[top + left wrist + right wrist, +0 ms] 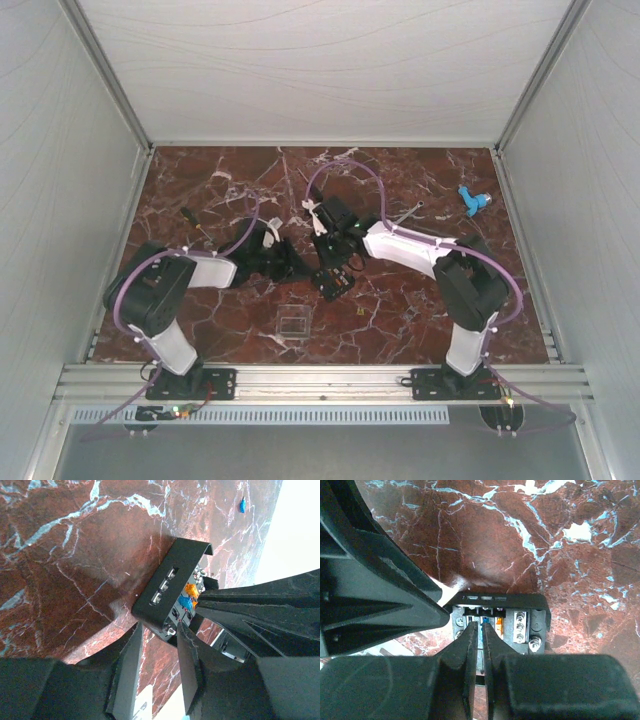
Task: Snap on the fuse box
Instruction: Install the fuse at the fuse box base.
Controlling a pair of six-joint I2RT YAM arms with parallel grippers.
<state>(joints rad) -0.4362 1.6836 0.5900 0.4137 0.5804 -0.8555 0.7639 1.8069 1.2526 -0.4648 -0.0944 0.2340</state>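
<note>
At mid-worktop [420,190], the black fuse box [335,283] is lying between both arms. The left hand [159,630], fingers apart, is flanking its near corner, while the right hand [480,626], fingers almost together, is reaching onto its face.

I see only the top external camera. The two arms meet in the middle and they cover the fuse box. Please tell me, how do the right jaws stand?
Observer: In the right wrist view the right jaws are almost shut, with only a slit between them, and their tips are at the fuse box.
Operator: And the left jaws?
Observer: In the left wrist view they are apart. The box's near corner lies between the fingers. I cannot tell whether they touch it.
Operator: What shows inside the box?
Observer: Small orange and blue pieces, seen in the left wrist view.
</note>
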